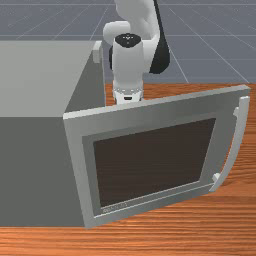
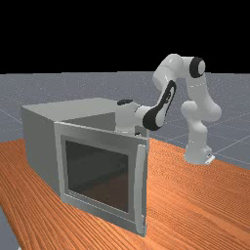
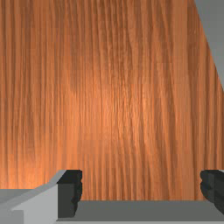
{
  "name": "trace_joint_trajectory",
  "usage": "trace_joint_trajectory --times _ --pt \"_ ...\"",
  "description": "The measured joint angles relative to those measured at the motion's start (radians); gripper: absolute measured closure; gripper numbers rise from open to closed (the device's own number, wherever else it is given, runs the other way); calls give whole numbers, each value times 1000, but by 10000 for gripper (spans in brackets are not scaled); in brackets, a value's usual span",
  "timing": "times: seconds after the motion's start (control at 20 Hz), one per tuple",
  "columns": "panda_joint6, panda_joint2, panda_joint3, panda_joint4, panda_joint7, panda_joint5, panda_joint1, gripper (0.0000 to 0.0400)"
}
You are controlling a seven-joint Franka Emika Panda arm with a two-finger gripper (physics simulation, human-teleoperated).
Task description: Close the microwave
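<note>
Jaws wide apart on the black-tipped two-finger gripper [image 3: 141, 188], nothing held; beside the fingertips in the wrist view, a flat grey strip [image 3: 140, 211], probably some of the door, touching or apart impossible to tell; above, the white-and-grey arm [image 1: 129, 65], reaching down on the inner side of the wide-open grey microwave door [image 1: 150, 115] with its dark rectangular window [image 1: 155, 160]; on the outer face, along the free edge, a pale curved bar handle [image 1: 237, 140], well apart from the gripper; at the front view's left, joined to the door at the hinge edge, the big grey box-shaped microwave body [image 1: 32, 170], resting on the orange-brown wooden table [image 1: 170, 240]; by judgement, closing push not yet begun, outer face not yet reached; wanted next, a lift over the top or a trip round the free edge, then a push toward the body; main risk, pressing outward from the inner side and so swinging the door wider; also possible, closing with the gripper inside and so pinching it; from too low a lift, a knock against the top edge; from pushing too near the hinge, poor leverage and a stall.
</note>
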Motion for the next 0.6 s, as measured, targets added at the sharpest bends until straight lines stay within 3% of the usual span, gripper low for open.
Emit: trace_joint_trajectory --times 0.05,0.1,0.15,0.25,0.3,0.35,0.4,0.5,0.6 --pt "0 0 0 0 0 0 0 157" --pt "0 0 0 0 0 0 0 252" --pt "0 0 0 0 0 0 0 310" --pt "0 0 0 0 0 0 0 367" --pt "0 0 1 0 -1 2 -1 223" --pt "-1 0 1 0 -2 2 -1 135" --pt "-4 0 0 2 0 0 0 82" --pt "-9 -5 -1 1 4 1 0 30" --pt "-1 -25 0 -11 0 0 0 11"
